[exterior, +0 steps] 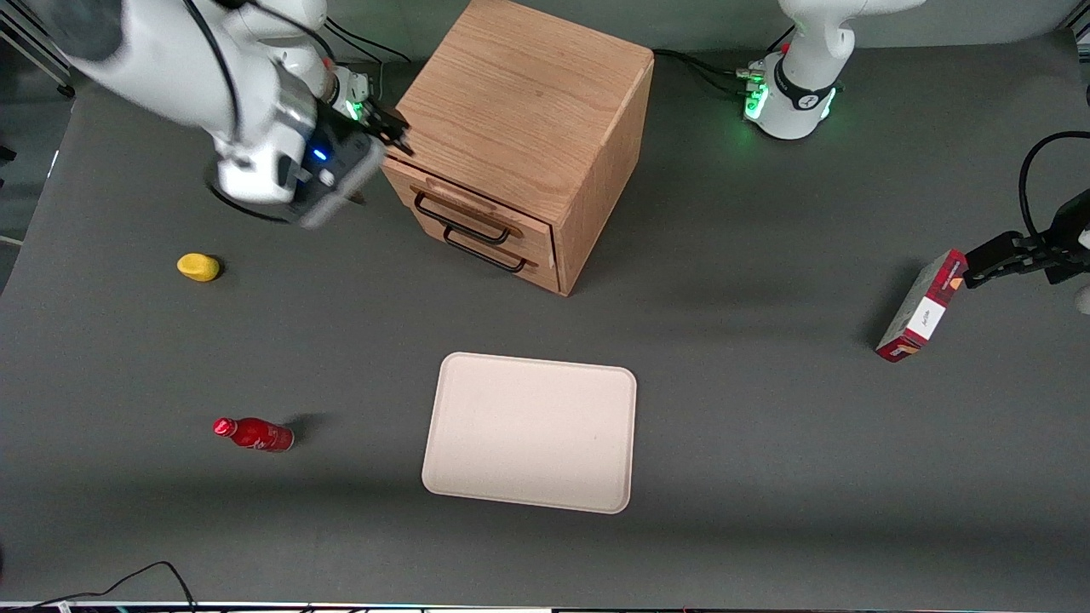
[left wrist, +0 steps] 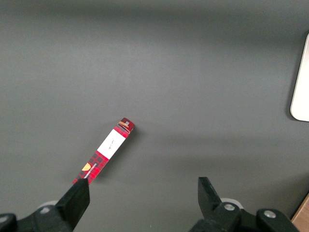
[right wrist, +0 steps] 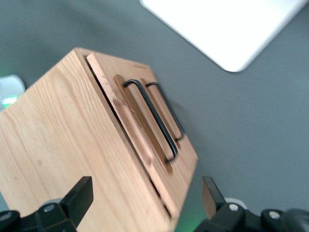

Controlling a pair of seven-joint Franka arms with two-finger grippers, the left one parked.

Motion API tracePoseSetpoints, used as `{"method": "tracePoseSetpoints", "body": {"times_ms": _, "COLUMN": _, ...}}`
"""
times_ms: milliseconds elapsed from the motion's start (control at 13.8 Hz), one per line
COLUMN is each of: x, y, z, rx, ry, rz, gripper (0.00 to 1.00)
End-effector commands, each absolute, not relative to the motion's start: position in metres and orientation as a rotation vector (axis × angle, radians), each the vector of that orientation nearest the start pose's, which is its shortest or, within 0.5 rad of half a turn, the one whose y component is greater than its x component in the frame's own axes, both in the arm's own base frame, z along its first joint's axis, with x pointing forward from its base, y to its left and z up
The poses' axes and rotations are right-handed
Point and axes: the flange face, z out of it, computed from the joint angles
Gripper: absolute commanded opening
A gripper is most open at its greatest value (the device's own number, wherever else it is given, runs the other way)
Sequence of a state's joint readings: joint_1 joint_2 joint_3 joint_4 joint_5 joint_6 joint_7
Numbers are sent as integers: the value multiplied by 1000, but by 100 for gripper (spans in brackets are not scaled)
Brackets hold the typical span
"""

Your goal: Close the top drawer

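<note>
end effector (right wrist: 147, 193) open, above cabinet (exterior: 519, 102) | top drawer (exterior: 473, 207) nrly shut

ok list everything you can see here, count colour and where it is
cabinet: one, light oak, on the table near the working arm's base
top drawer: one, oak with black wire handle, upper of two, nearly or fully shut
lower drawer: one, oak with black handle, below it
tray: one, pale cream, nearer the front camera than the cabinet
bottle: one, red, lying toward the working arm's end
small yellow object: one, toward the working arm's end
box: one, red and white, toward the parked arm's end
pincer: one, black fingers, open, above the cabinet's top edge by the drawer fronts
</note>
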State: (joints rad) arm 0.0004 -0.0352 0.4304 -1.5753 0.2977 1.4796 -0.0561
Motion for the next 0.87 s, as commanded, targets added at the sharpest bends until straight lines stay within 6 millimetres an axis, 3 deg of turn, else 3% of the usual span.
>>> {"method": "tracePoseSetpoints", "body": {"times_ms": 0, "x": 436, "y": 233, "z": 721, "rx": -2987, "ry": -435, "rz": 54, "gripper": 100}}
{"method": "tracePoseSetpoints", "body": {"times_ms": 145, "x": 418, "y": 195, "z": 748, "rx": -3107, "ry": -162, "rz": 15, "gripper": 100}}
{"method": "tracePoseSetpoints", "body": {"times_ms": 218, "x": 412, "y": 165, "z": 759, "rx": -3135, "ry": -26, "rz": -8, "gripper": 100}}
{"method": "tracePoseSetpoints", "body": {"times_ms": 436, "x": 430, "y": 80, "z": 755, "rx": -3191, "ry": 242, "rz": -28, "gripper": 100}}
{"method": "tracePoseSetpoints", "body": {"times_ms": 509, "x": 437, "y": 55, "z": 745, "rx": -3178, "ry": 311, "rz": 0, "gripper": 100}}
{"method": "tracePoseSetpoints", "body": {"times_ms": 655, "x": 446, "y": 27, "z": 701, "rx": -3157, "ry": 392, "rz": 22, "gripper": 100}}
{"method": "tracePoseSetpoints", "body": {"times_ms": 800, "x": 435, "y": 17, "z": 663, "rx": -3143, "ry": 415, "rz": -47, "gripper": 100}}
